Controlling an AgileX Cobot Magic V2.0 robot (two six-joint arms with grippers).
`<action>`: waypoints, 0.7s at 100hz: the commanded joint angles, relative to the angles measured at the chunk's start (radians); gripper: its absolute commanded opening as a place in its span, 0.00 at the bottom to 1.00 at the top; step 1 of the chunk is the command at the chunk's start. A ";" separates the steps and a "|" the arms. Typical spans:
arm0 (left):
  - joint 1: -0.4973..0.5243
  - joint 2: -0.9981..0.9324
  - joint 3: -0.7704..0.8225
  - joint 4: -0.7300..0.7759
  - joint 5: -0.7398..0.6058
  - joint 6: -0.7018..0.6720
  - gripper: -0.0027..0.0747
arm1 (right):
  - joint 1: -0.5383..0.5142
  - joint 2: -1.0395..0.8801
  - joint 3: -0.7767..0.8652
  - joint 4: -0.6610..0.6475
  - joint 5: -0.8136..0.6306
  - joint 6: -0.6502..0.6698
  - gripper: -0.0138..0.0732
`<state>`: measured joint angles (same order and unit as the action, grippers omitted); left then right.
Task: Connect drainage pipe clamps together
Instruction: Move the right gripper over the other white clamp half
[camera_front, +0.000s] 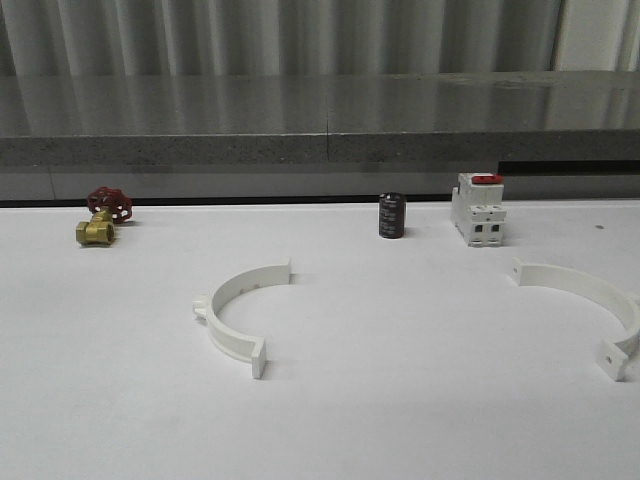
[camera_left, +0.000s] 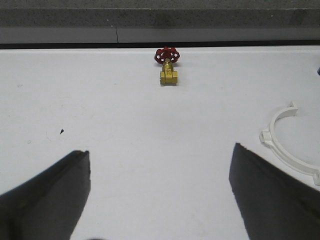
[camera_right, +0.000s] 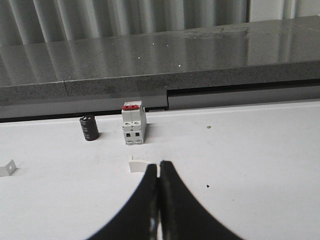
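Note:
Two white half-ring drainage pipe clamps lie apart on the white table (camera_front: 400, 400). One clamp (camera_front: 228, 296) is left of centre, its opening facing right. The other clamp (camera_front: 580, 281) is at the far right, curving down toward the edge of the front view. My left gripper (camera_left: 160, 150) hovers open over bare table, and the left clamp (camera_left: 280, 154) lies off to one side of it. My right gripper (camera_right: 159, 164) is shut with nothing between its fingers. A white clamp end (camera_right: 137, 164) shows just beyond its tips, and another clamp tab (camera_right: 7, 168) lies further off.
A brass valve with a red handwheel (camera_front: 100, 218) sits at the back left. A black cylinder (camera_front: 391, 215) and a white switch with a red top (camera_front: 478, 210) stand at the back, right of centre. A grey ledge (camera_front: 320, 120) bounds the table's far side.

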<state>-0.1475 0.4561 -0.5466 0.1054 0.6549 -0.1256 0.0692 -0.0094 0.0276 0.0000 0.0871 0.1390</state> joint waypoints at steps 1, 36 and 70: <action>0.004 -0.032 0.002 -0.004 -0.095 0.000 0.70 | 0.000 -0.020 -0.017 0.000 -0.082 -0.010 0.08; 0.004 -0.066 0.030 -0.004 -0.107 0.000 0.01 | 0.000 0.012 -0.133 0.000 0.021 -0.009 0.08; 0.004 -0.066 0.030 -0.004 -0.105 0.000 0.01 | 0.000 0.440 -0.553 0.000 0.433 -0.010 0.08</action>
<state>-0.1452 0.3845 -0.4893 0.1054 0.6247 -0.1256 0.0692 0.2971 -0.3862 0.0000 0.4583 0.1390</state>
